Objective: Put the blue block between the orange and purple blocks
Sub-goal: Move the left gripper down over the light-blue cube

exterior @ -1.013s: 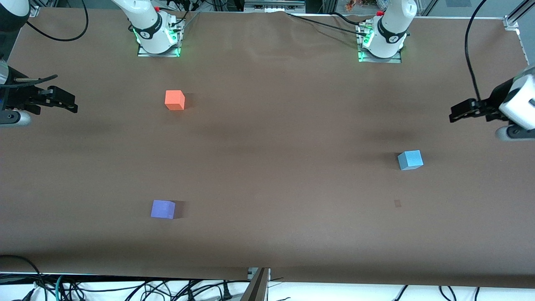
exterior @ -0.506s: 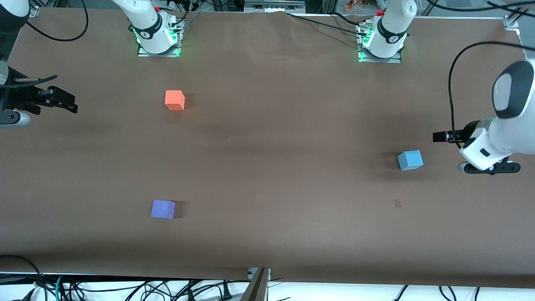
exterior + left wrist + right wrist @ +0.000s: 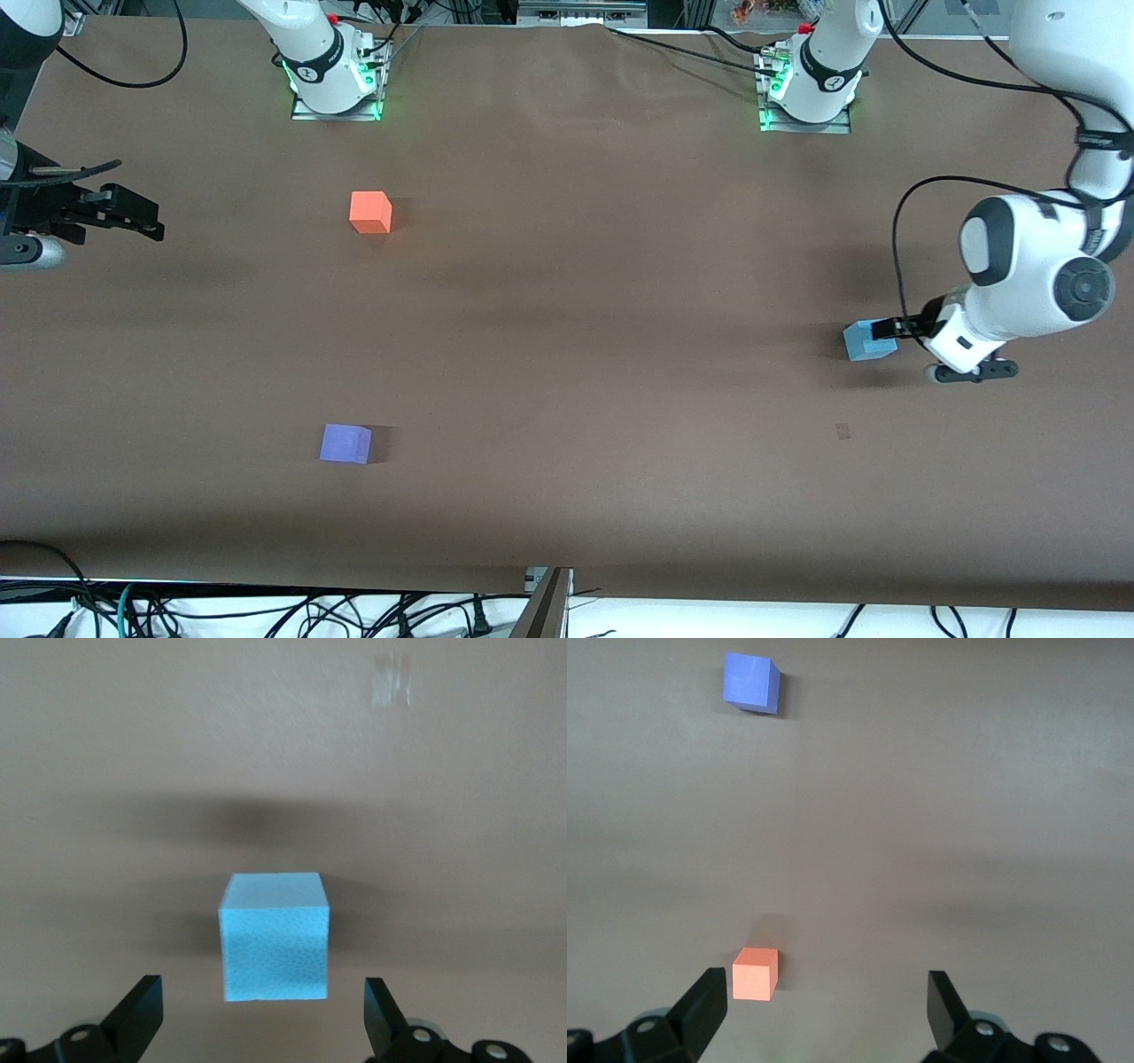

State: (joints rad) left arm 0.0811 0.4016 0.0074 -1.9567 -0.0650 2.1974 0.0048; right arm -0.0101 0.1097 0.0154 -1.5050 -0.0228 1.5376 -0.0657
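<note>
The light blue block [image 3: 861, 344] sits on the brown table toward the left arm's end. My left gripper [image 3: 889, 330] is still above the block, open. In the left wrist view the block [image 3: 275, 935] stands just ahead of and centred between the spread fingers of the left gripper [image 3: 261, 992], which do not touch it. The orange block [image 3: 370, 213] and the purple block [image 3: 345, 443] sit toward the right arm's end, the purple one nearer the front camera. My right gripper [image 3: 151, 223] waits open and empty at that end; its wrist view [image 3: 826, 985] shows the orange block [image 3: 755, 974] and the purple block [image 3: 751, 682].
A small pale mark [image 3: 842, 431] lies on the table nearer the front camera than the blue block. The two arm bases [image 3: 335, 80] [image 3: 808, 84] stand along the table's back edge. Cables hang below the front edge [image 3: 266, 611].
The left arm has swung down from the table's end toward the blue block, bringing its open gripper above it. The right arm and all three blocks have not moved.
</note>
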